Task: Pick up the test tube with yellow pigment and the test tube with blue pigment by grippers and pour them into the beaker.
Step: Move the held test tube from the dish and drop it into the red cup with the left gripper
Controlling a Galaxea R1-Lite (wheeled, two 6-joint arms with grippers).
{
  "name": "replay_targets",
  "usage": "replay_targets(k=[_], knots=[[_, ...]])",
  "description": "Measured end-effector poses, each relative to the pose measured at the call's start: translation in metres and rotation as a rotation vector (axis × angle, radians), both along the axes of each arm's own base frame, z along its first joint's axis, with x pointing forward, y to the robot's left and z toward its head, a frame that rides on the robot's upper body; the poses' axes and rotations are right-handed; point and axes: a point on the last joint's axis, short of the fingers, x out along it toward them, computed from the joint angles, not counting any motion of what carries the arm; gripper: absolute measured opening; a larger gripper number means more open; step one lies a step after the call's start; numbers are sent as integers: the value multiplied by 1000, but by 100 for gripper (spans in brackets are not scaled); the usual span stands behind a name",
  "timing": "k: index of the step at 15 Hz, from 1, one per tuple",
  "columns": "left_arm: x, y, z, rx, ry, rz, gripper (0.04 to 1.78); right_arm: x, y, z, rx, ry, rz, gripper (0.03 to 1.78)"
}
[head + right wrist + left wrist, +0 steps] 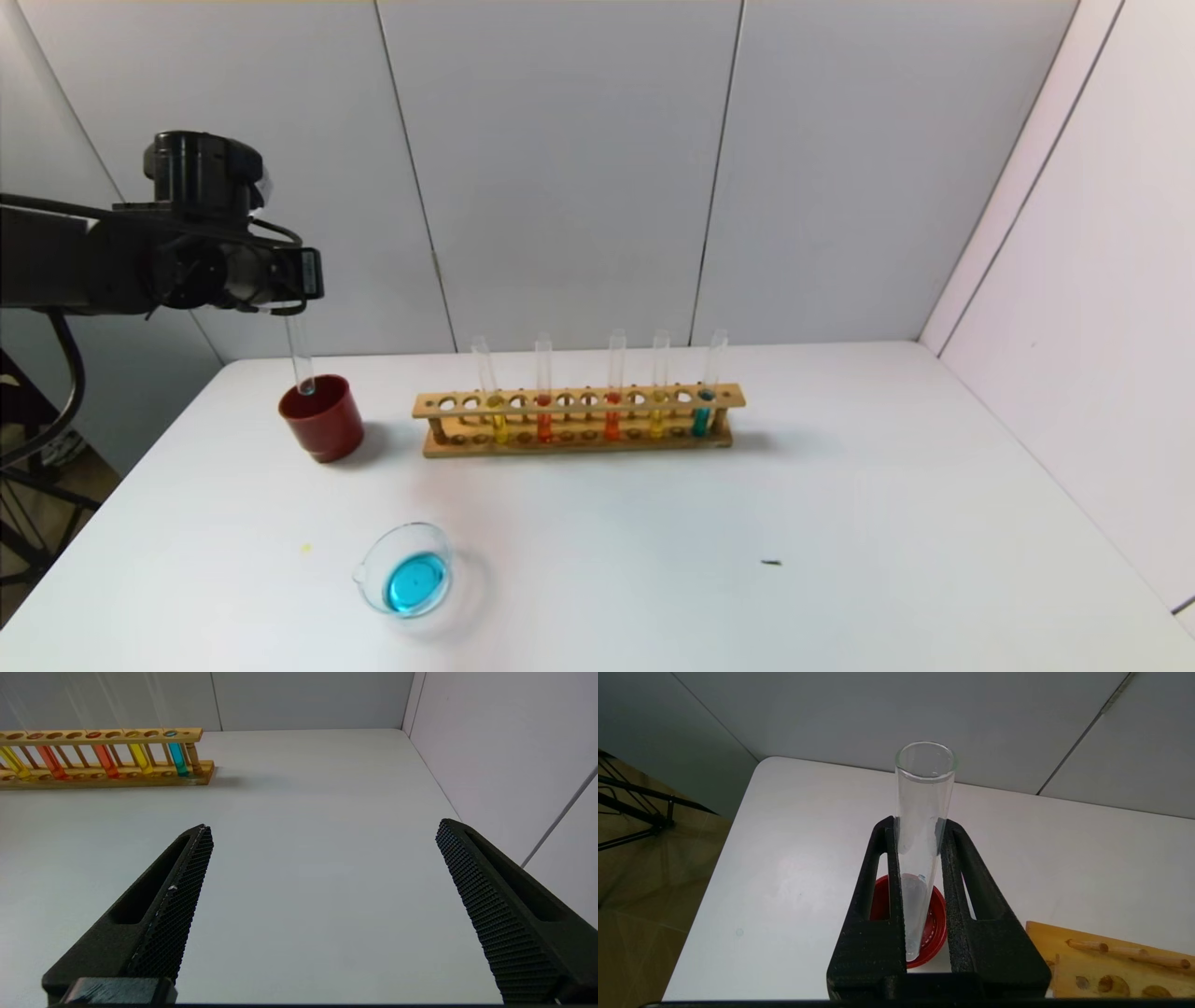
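Note:
My left gripper is shut on an empty clear test tube, held upright with its round bottom at the mouth of the dark red cup. In the left wrist view the tube stands between the fingers over the cup. The beaker sits near the table's front left with blue liquid in it. The wooden rack holds two yellow tubes and one blue tube. My right gripper is open and empty above the bare table, out of the head view.
Two orange-red tubes stand in the rack between the yellow ones. The rack also shows in the right wrist view. Walls close the table at the back and right. A small dark speck lies on the table.

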Motion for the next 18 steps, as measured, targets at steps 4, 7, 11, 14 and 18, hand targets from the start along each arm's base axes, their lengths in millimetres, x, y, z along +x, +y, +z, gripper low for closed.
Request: replay_targets(k=[4, 7, 11, 14, 18], knots=[[18, 8, -20, 2, -15, 18, 29, 0, 0, 0, 0, 0, 0, 174], [23, 11, -33, -2, 2, 18, 29, 0, 0, 0, 0, 0, 1, 174], [24, 11, -51, -7, -5, 12, 29, 0, 0, 0, 0, 0, 0, 174], [20, 10, -67, -5, -3, 8, 29, 0, 0, 0, 0, 0, 0, 174], [15, 8, -84, -5, -1, 3, 29, 0, 0, 0, 0, 0, 1, 174]])
